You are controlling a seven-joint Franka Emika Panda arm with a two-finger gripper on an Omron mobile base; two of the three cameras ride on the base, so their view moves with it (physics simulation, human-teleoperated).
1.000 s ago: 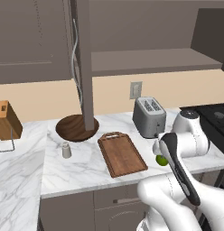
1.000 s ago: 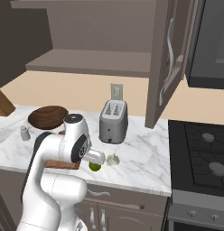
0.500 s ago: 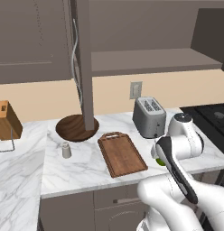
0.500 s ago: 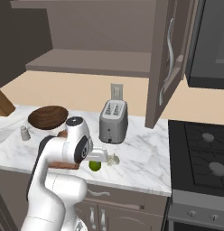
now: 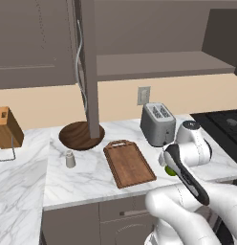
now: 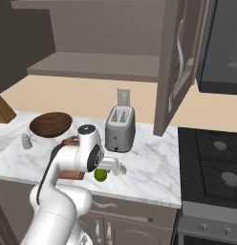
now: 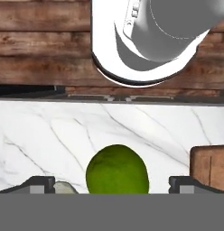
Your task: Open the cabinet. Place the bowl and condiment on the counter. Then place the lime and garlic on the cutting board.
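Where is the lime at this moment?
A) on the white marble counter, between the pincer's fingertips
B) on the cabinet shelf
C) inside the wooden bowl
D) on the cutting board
A: in the hand view the lime lies on the marble counter, centred between the two fingertips of the pincer, and the cutting board is bare.

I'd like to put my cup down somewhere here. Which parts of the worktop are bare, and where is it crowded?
Bare marble counter lies in front of the shaker and left of the cutting board, whose top is bare too. More lies between the toaster and the stove. It is crowded in front of the toaster, around the lime, garlic and gripper.
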